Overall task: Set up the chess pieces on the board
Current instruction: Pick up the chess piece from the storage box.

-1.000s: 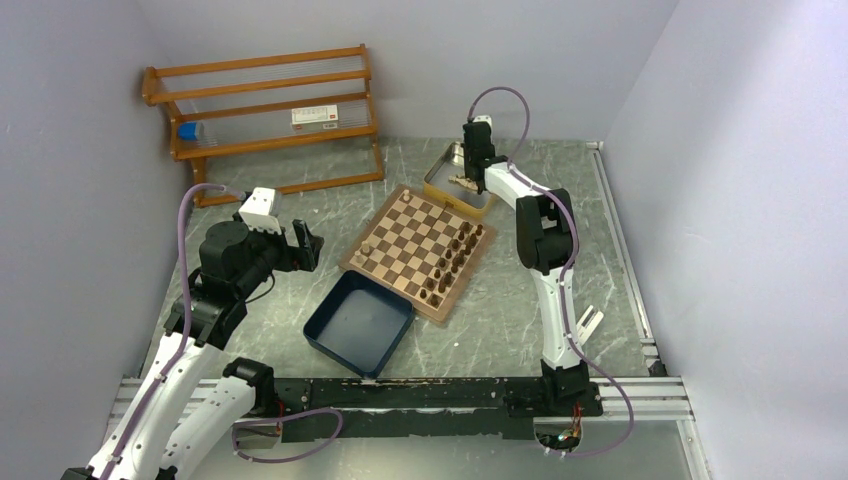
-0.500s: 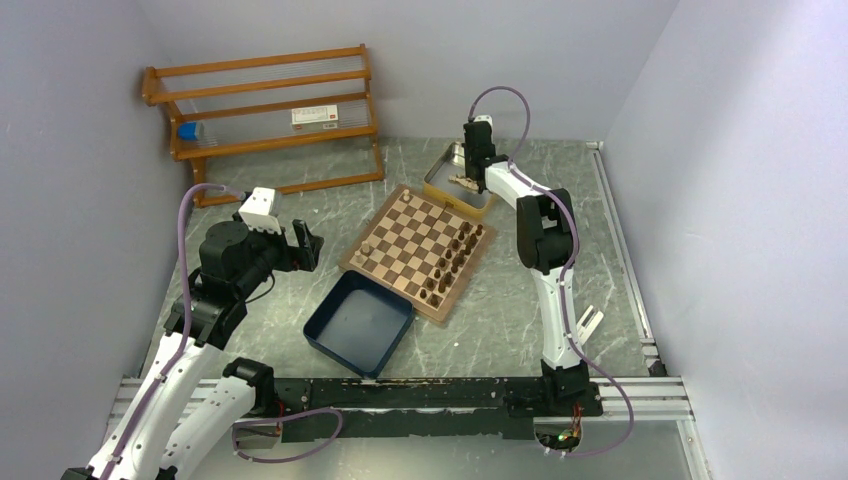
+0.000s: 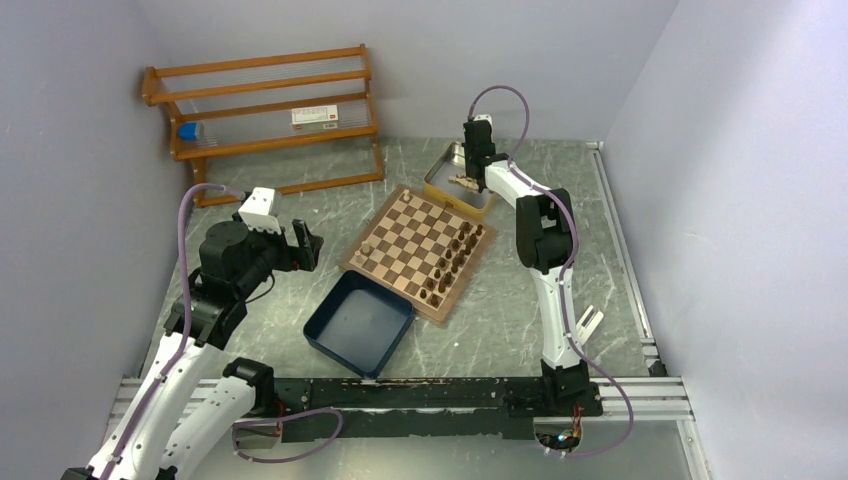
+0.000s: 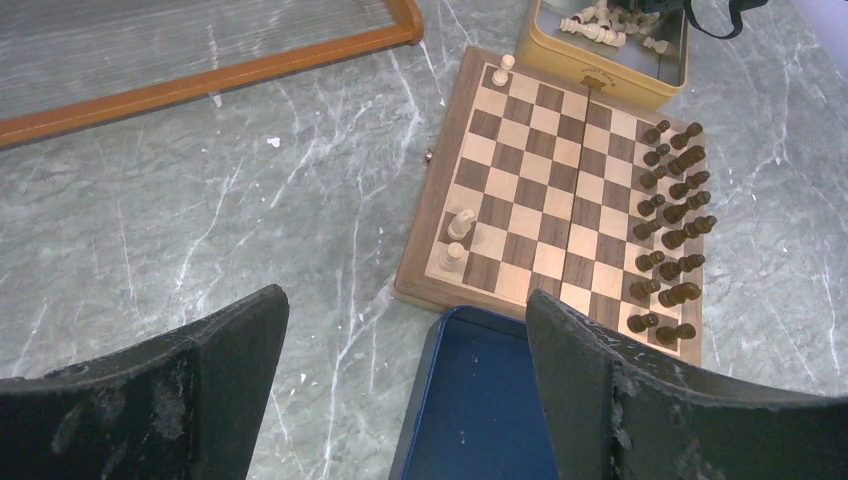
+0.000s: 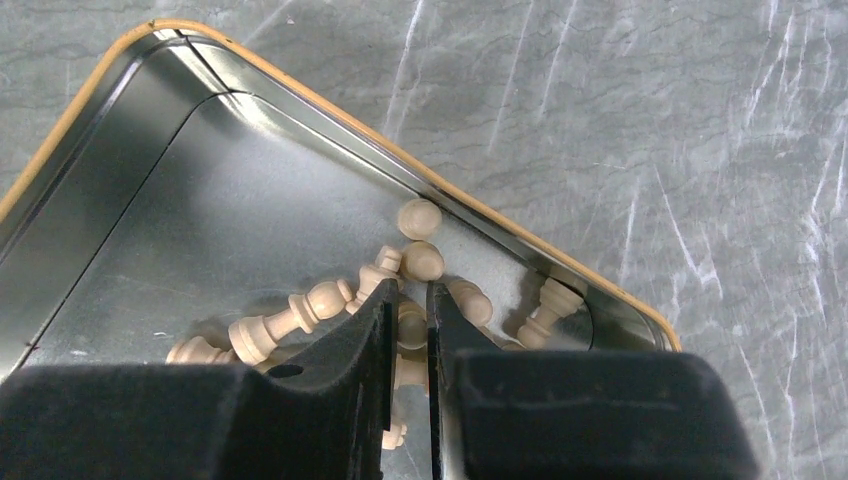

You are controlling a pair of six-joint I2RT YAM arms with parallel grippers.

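Right arm (image 3: 530, 215) is reaching deep into the tin (image 5: 200, 200) at the far corner of the board (image 3: 415, 250). Its jaws are clenched down to a sliver, and a light piece (image 5: 410, 325) shows in the slot between them, so that looks like a grip. The fingers hide most of it, so I can't tell which way its long axis runs. The loose light pieces (image 5: 300, 315) lie on their sides around it, crowded into the tin's corner, some touching the jaws' flanks.

Here is what the coming move turns on. The dark pieces (image 4: 675, 210) fill the two rows on the board's right edge, the side nearer this arm. The few light ones on the board (image 4: 460, 222) stand along the opposite, left edge. So the home squares lie across the board from the tin, toward the left and nearer the robot. My read is lift straight up first, then travel along the far edge rather than over the dark rows.

The left arm's jaws are spread wide and hold nothing. They hang over the bare surface left of the board, by the blue tray (image 3: 360, 320). That arm is nearer the light edge, but it is empty.
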